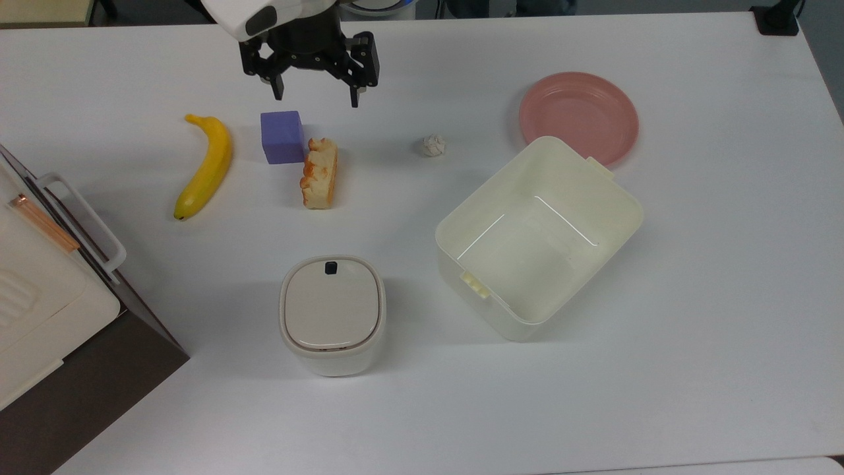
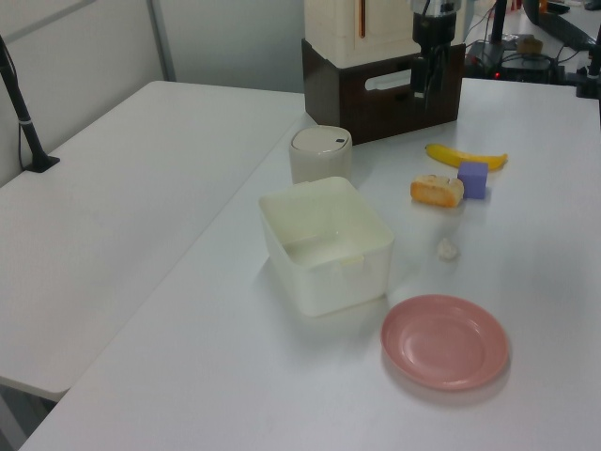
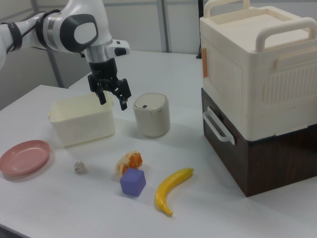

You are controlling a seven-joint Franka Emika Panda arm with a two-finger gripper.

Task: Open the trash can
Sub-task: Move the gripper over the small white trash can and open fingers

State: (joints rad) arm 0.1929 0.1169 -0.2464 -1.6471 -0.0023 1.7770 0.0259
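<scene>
1. Near the top view's upper edge, the tool (image 1: 316, 100) hung above the counter (image 1: 692, 316), fingers spread apart and gripping nothing, just above the purple block (image 1: 282, 136) as the top view shows it
2. Well apart from the tool, the bin (image 1: 332, 315) stood upright on the counter, lower in the top view, its lid (image 1: 331, 305) shut flat and the black button (image 1: 331, 267) on the lid edge facing the tool
3. To the top view's right of the bin sat the tub (image 1: 539, 237), with a pink plate (image 1: 579, 116) just past its far corner
4. Beside the block lay a piece of bread (image 1: 320, 173), touching it, and a banana (image 1: 205, 165) lay to the top view's left
5. A paper wad (image 1: 433, 145) lay between the bread and the plate
6. At the top view's left edge stood a cream box on a brown base (image 1: 39, 316)
</scene>
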